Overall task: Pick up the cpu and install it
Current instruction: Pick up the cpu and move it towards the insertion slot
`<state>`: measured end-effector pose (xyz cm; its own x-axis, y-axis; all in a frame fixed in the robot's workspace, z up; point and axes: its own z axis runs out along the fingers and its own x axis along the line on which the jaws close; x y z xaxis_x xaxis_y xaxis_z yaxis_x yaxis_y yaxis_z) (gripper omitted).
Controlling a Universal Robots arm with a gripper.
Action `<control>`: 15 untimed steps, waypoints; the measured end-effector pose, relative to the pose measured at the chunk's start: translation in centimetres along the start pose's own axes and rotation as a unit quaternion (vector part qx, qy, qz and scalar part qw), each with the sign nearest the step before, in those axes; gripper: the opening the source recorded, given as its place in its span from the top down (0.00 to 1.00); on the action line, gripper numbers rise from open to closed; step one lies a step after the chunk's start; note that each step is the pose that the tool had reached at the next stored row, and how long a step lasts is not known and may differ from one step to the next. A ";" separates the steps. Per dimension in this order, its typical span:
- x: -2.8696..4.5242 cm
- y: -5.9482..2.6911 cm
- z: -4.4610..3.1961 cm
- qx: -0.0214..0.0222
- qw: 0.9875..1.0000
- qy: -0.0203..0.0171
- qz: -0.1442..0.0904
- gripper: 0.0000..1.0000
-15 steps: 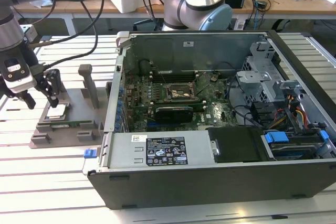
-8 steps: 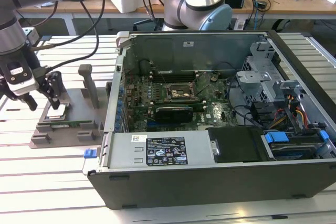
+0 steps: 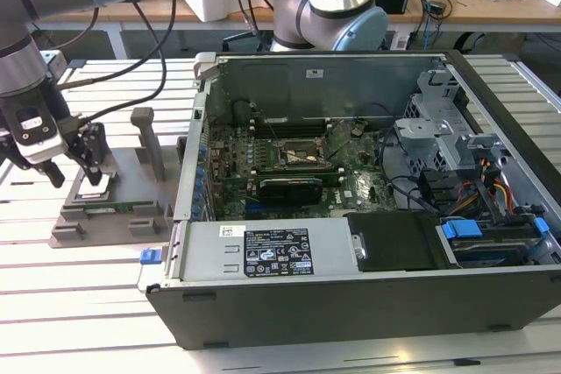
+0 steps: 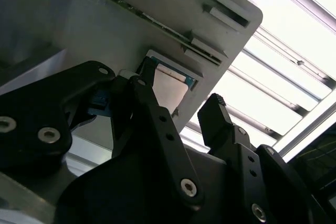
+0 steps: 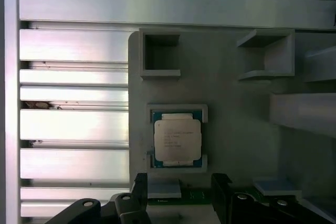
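The cpu [image 5: 177, 140], a small square chip with a silvery top, lies flat in a framed recess of the grey holder [image 5: 231, 103]. In the exterior view the cpu [image 3: 98, 183] rests on that holder [image 3: 131, 177] at the exterior view's left. My gripper [image 3: 73, 177] hovers just above it, open, its black fingers spread to either side with nothing between them. The second wrist view shows the cpu [image 4: 169, 92] between the two fingers [image 4: 149, 98] of the gripper [image 4: 181, 88]. On the motherboard inside the case, the socket [image 3: 298, 155] stands open.
The open computer case [image 3: 263, 256] fills the middle and the exterior view's right, with a black graphics card [image 3: 289, 188] below the socket. A green memory stick [image 3: 105, 208] lies in the holder, and an upright post [image 3: 151, 142] stands on it. A second arm's base [image 3: 329, 6] stands behind the case.
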<state>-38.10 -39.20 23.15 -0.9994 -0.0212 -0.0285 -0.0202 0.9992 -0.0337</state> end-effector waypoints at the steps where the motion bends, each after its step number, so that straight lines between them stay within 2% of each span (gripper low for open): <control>1: 0.00 0.00 0.09 0.000 1.000 0.000 0.000 0.40; 5: 0.00 0.01 0.34 0.000 1.000 0.000 0.000 0.40; 10: -0.01 0.05 1.22 0.000 1.000 0.000 0.000 0.40; 15: -0.13 0.97 1.60 0.001 1.000 0.000 0.000 0.40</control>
<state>-37.95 -38.29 21.52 -0.9994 -0.0213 -0.0283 -0.0202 0.9991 -0.0362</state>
